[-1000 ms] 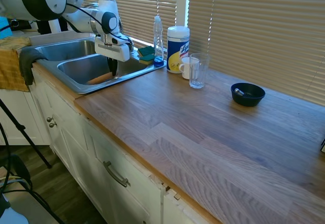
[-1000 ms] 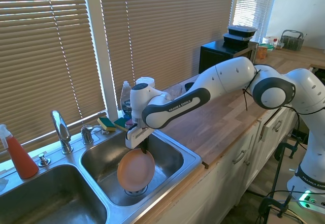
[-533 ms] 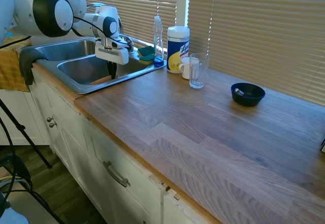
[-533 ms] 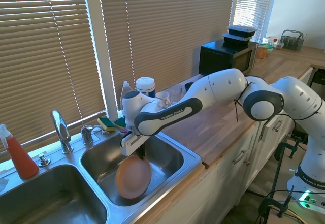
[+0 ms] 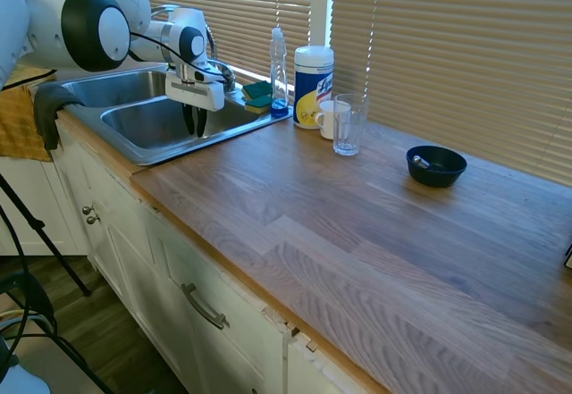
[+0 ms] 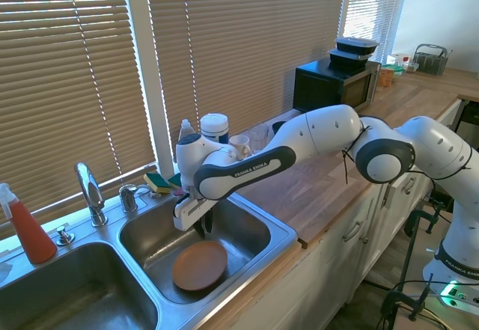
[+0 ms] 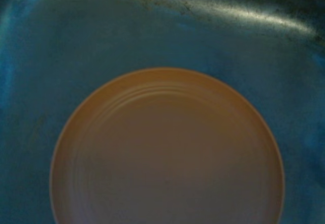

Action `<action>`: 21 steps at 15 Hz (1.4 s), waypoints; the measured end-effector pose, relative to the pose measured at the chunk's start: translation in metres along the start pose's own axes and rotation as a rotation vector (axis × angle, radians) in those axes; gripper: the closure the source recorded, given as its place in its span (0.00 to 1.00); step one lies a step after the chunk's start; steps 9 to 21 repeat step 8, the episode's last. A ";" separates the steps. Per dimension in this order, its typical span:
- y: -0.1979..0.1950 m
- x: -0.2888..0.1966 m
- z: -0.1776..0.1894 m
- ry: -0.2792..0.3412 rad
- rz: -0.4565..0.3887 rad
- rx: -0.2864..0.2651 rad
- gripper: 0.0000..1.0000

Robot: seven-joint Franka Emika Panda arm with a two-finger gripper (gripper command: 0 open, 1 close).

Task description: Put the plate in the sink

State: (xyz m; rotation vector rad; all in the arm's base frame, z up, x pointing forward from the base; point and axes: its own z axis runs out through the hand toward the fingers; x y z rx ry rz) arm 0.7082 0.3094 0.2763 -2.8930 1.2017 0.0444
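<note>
1. Wooden counter fills the foreground; a dark bowl sits well apart from the sink.
2. Farther in, the plate lies flat on the basin floor; it looks stiff, light and smooth, and only its low rim offers a hold.
3. Above it, the gripper hangs with fingers slightly parted, holding nothing.

I see a kitchen w/ a long wood countertop over white cabinets w/ metal pulls. Closed tan blinds cover the windows behind it, daylight leaking thru the slats. Dark wood floor below. In the second ext view, a black microwave sits far down the counter.
</note>
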 end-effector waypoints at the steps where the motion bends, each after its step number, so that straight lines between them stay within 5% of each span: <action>1: -0.001 0.000 -0.002 0.003 0.003 0.009 0.00; 8: 0.000 -0.002 -0.056 0.040 0.056 0.090 0.00; 21: 0.000 -0.002 -0.056 0.040 0.056 0.090 0.00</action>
